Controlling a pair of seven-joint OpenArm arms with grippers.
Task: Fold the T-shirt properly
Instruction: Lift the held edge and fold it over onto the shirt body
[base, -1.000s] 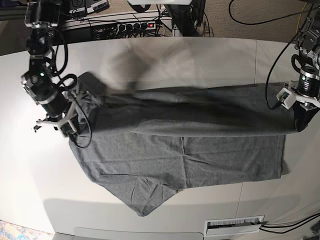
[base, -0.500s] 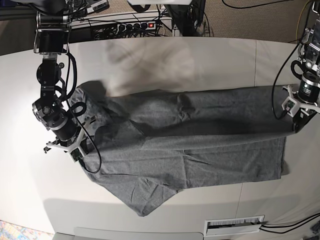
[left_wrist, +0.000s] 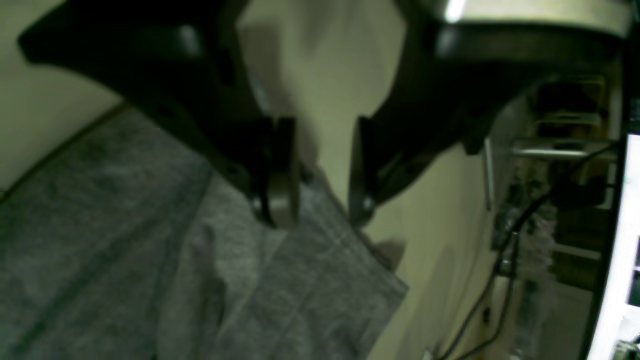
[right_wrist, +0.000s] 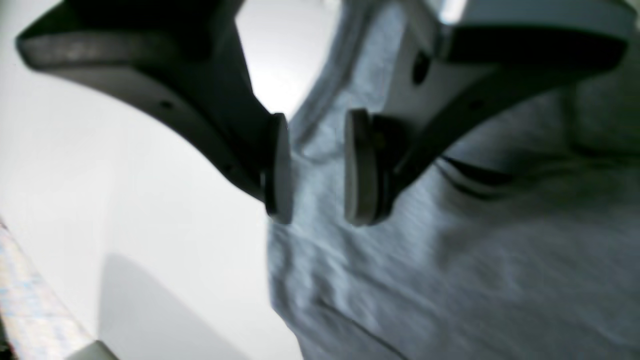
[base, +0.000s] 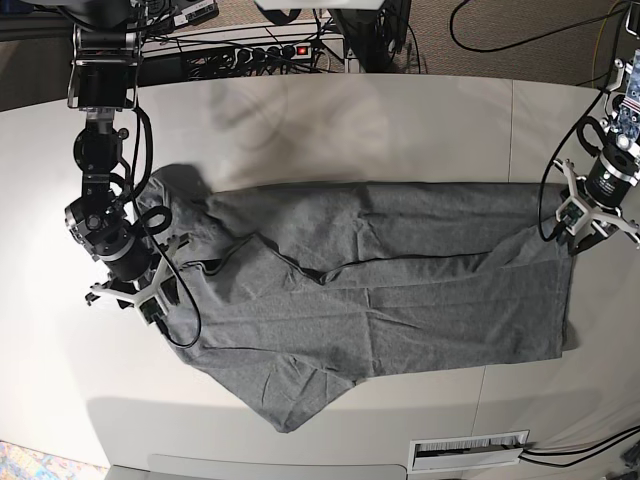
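Across the white surface (base: 330, 110) the T-shirt (base: 380, 290) is spread; both wrist views are blurred, yet the left claw (left_wrist: 320, 170) and right claw (right_wrist: 315, 167) are seen parted, nothing gripped.

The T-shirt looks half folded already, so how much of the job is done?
Done: the far long edge of the T-shirt is laid over the middle, still rumpled. In hand: both the left pincer and right pincer stand open above the cloth, holding nothing. Left: the near sleeve sticks out, and further folds remain.
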